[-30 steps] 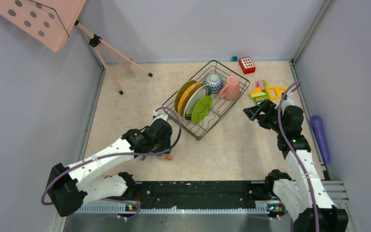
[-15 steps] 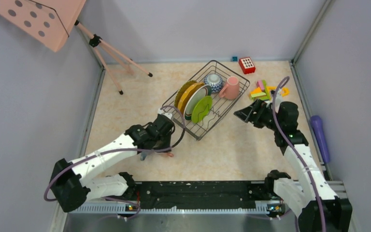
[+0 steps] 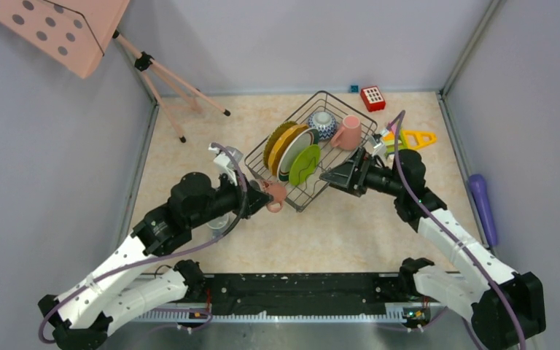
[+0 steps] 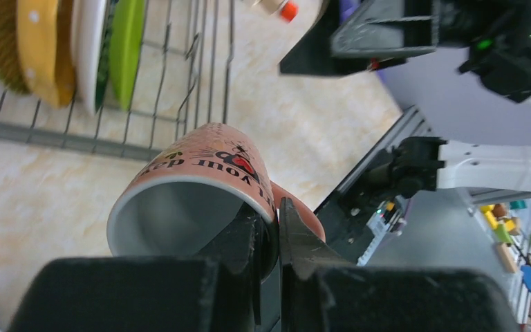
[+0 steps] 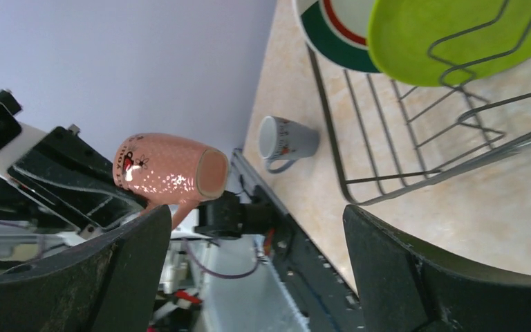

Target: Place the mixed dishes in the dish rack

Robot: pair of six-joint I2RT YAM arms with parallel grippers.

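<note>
Beige table (image 3: 189, 146), grey walls (image 3: 299, 44). Carrying step: grips pink mug (image 4: 200, 159) by the rim in left claw (image 4: 271, 218), aloft just off rack (image 4: 62, 135) near corner; right claw (image 3: 329, 177) spread, empty, beside rack. Next: calls for passing mug to right claw.

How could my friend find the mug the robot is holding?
Look for the dark wire dish rack in the middle of the table. Just outside its near left side, the left gripper pinches the rim of a pink mug held in the air. The other pink mug sits inside the rack; this one is tipped sideways and has dark writing.
</note>
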